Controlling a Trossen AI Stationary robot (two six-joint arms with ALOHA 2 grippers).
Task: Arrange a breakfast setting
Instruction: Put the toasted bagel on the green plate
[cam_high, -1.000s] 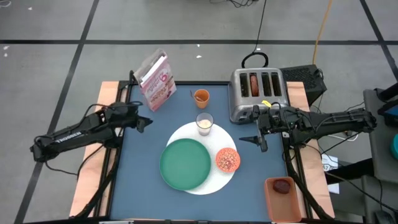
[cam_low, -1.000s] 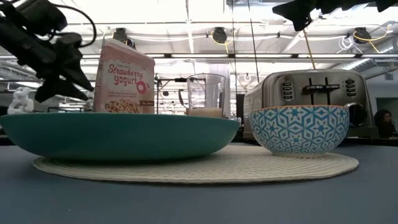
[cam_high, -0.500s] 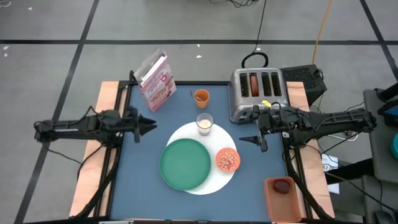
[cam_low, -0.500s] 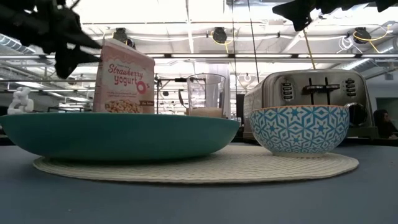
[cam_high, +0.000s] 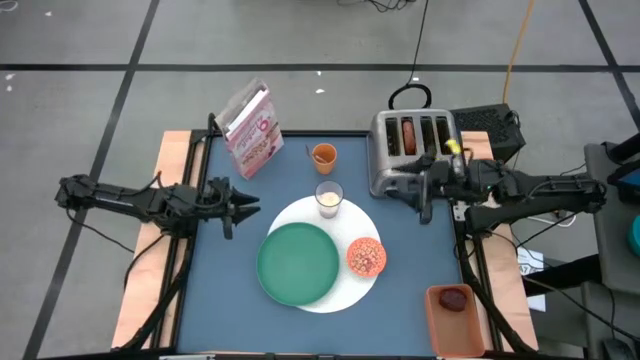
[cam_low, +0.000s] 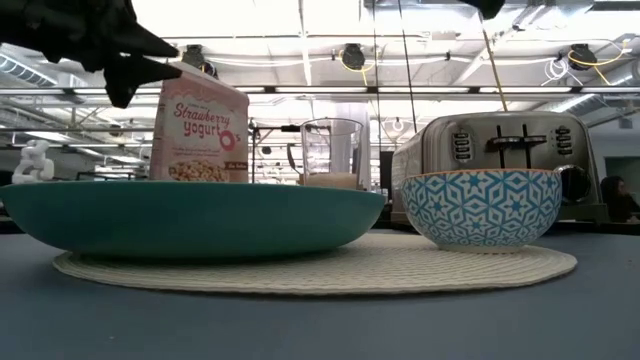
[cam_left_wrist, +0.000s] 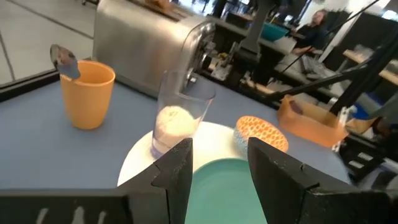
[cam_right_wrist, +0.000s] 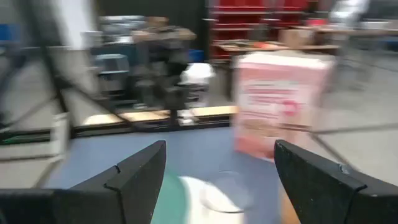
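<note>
A green round plate (cam_high: 298, 263) and a small orange bowl (cam_high: 366, 257) sit on the larger white disc (cam_high: 335, 298). The milk glass (cam_high: 329, 198) stands at the disc's far rim. The orange cup (cam_high: 323, 155) stands beyond it with the metal spoon (cam_left_wrist: 64, 59) in it. The pink cereal box (cam_high: 250, 128) stands upright at the far left. A brown bagel (cam_high: 407, 136) sticks out of a toaster slot. My left gripper (cam_high: 243, 208) hovers open left of the plate. My right gripper (cam_high: 422, 198) hovers open beside the toaster, high above the table.
The silver toaster (cam_high: 413, 150) stands at the far right. An orange tray (cam_high: 440, 325) on the table's near right corner holds the dark-red fruit (cam_high: 454, 300). Bare blue table (cam_high: 220, 290) lies left of and in front of the plate.
My left arm has swung toward the near edge. Its gripper has risen, rolled and now points toward the plate and glass, still open. My right gripper has risen beside the toaster, leaving the top of the low view, and stays open.
</note>
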